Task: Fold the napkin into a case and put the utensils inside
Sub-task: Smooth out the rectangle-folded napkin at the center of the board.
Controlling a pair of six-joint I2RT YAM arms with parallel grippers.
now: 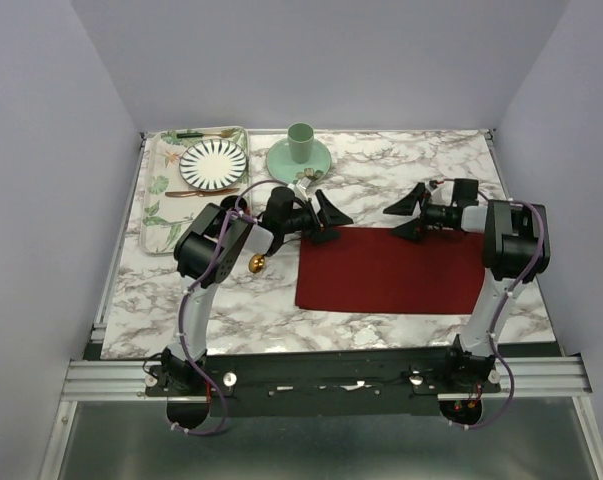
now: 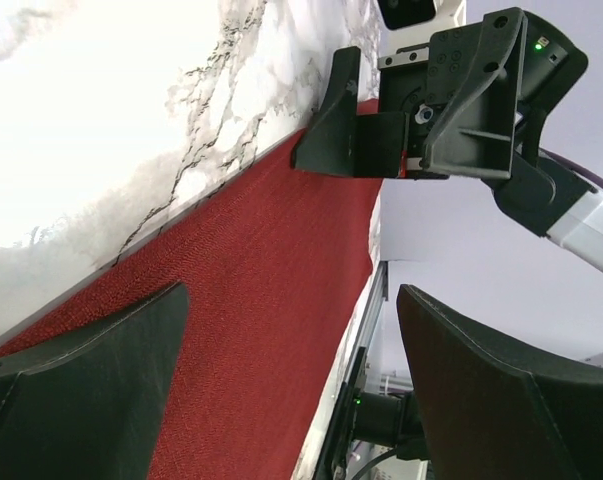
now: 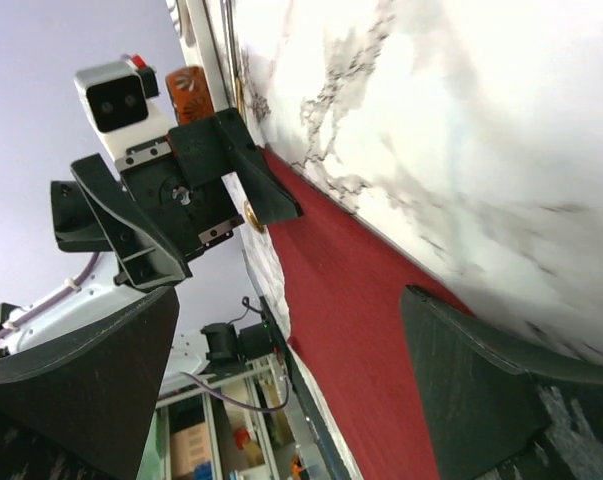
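L gripper & R gripper both wide open, empty, facing each other at napkin far edge.
Top: dark red napkin flat on marble table, centre-right. L wrist: cloth under spread fingers, nothing held. R wrist: same.

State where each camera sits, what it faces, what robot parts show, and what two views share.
Top external: above and behind, looking down on the marble-patterned table and dark red cloth napkin; left gripper and right gripper show.
Left wrist: low over the napkin, facing the right gripper; own open fingers show.
Right wrist: low, facing the left gripper; own open fingers show.
Both wrist views share napkin and table.
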